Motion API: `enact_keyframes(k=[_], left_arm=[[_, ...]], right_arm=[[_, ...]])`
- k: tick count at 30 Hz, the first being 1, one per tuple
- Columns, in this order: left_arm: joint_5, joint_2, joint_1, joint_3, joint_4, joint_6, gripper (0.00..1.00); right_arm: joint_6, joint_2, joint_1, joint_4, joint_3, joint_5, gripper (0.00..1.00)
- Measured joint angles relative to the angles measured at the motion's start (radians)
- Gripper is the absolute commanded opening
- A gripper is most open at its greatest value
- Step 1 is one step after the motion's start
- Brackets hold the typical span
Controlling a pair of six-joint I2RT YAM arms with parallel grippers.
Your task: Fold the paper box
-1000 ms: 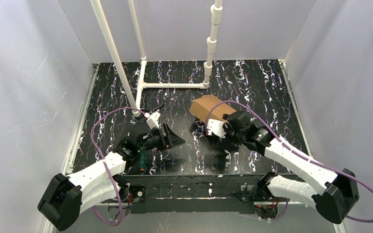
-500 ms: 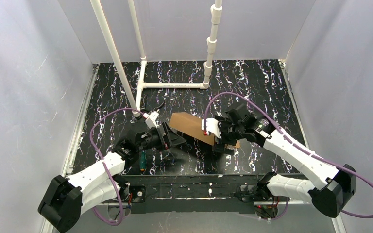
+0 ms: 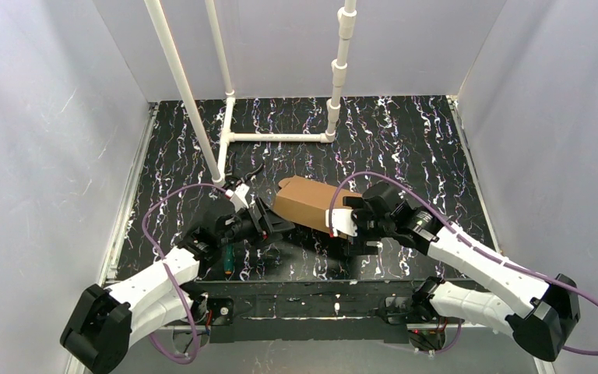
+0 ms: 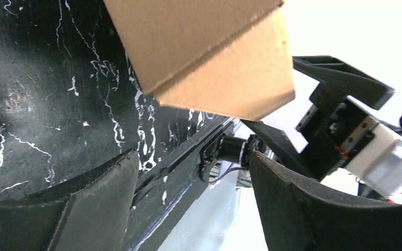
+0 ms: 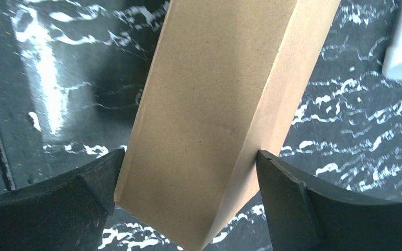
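The paper box (image 3: 305,202) is a closed brown cardboard block, held off the black table near its middle front. My right gripper (image 3: 330,224) holds it with its fingers wide apart: in the right wrist view both fingers of that gripper (image 5: 188,157) press the long sides of the box (image 5: 220,94). My left gripper (image 3: 272,222) sits just left of the box, open. In the left wrist view the box's end (image 4: 209,52) hangs above and ahead of the left gripper (image 4: 192,159), with nothing between its fingers.
A white pipe frame (image 3: 280,137) lies on the far half of the table, and a slanted white pole (image 3: 183,86) rises at left. A green-handled screwdriver (image 3: 225,259) lies near the left arm. Grey walls close in both sides.
The right arm has carried the box from the far middle toward the front and left, turning it, until its end sits by the left gripper. The left gripper has opened somewhat.
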Motion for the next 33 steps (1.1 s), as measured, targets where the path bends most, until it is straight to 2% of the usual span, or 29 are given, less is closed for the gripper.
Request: enact_keyframes(k=[7,12,16,20,24,27,29,30,32,33], left_arm=[[-0.074,-0.050,0.000,0.000,0.005,-0.142,0.75],[-0.108,0.008,0.000,0.013,0.003,-0.208,0.73],[-0.124,0.072,0.000,0.042,0.004,-0.249,0.62],[-0.152,0.080,0.000,0.047,0.005,-0.294,0.45],[-0.172,0.089,0.000,0.047,0.007,-0.327,0.39],[-0.172,0.114,0.000,0.048,0.003,-0.314,0.28],[-0.165,0.123,0.000,0.063,-0.005,-0.264,0.21],[-0.159,0.126,0.000,0.074,-0.005,-0.237,0.20],[-0.135,0.133,0.001,0.099,-0.005,-0.188,0.19],[-0.118,0.137,0.000,0.109,-0.003,-0.168,0.20]], right_arm=[[-0.029,0.106,0.023,-0.074,0.143,0.132,1.00],[-0.054,0.166,0.119,-0.061,0.163,0.240,1.00],[-0.040,0.226,0.191,-0.055,0.129,0.320,1.00],[-0.024,0.244,0.225,-0.065,0.137,0.373,1.00],[-0.006,0.296,0.253,-0.100,0.253,0.387,1.00],[0.028,0.340,0.264,-0.119,0.370,0.351,1.00],[0.058,0.348,0.230,-0.121,0.432,0.287,1.00],[0.081,0.346,0.171,-0.116,0.460,0.225,1.00],[0.124,0.334,0.019,-0.081,0.479,0.137,1.00],[0.161,0.325,-0.091,-0.043,0.471,0.089,0.96]])
